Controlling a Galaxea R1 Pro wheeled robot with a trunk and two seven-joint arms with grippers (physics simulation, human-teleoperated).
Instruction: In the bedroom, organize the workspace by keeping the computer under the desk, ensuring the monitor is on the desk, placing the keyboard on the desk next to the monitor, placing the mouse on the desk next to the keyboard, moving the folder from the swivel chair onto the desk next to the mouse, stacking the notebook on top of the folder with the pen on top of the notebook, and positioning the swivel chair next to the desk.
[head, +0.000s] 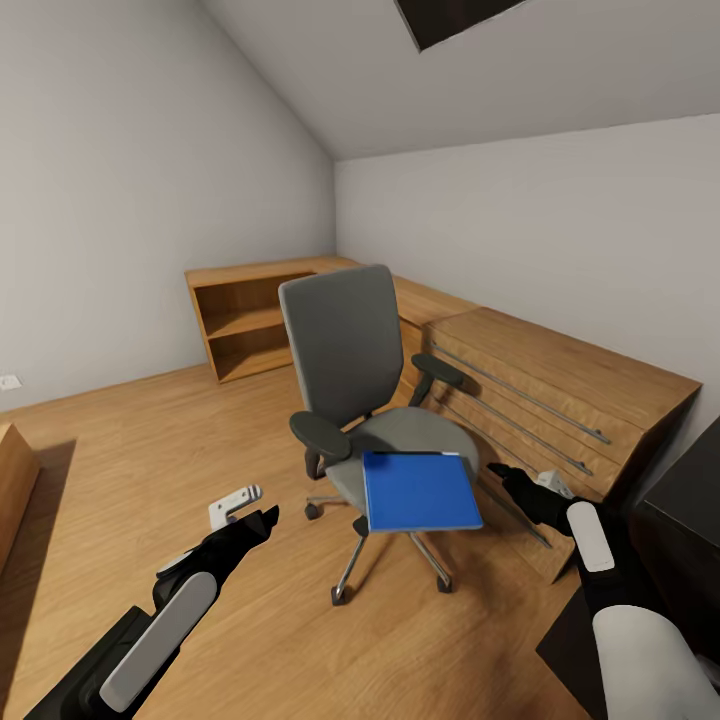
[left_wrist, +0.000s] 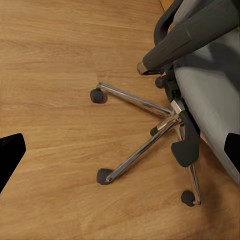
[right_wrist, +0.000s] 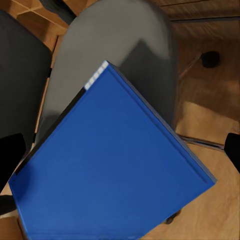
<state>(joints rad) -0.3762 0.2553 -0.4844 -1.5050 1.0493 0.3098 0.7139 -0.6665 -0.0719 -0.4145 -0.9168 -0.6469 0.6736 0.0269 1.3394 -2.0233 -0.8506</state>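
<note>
The right gripper (head: 525, 488) hangs with fingers apart, empty, beside the folder (head: 420, 490) overhanging the swivel chair (head: 345, 345) seat's front edge, so 1 clumsy nudge could slide it floorward, while the left gripper (head: 262, 520) waits spread too.

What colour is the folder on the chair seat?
Bright blue folder, clearest in the right wrist view.

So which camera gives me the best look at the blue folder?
The right wrist view: the folder appears large, edges and corner clear, lying on the swivel chair seat. The head view shows the folder whole but small. The left wrist view gives chair base.
</note>
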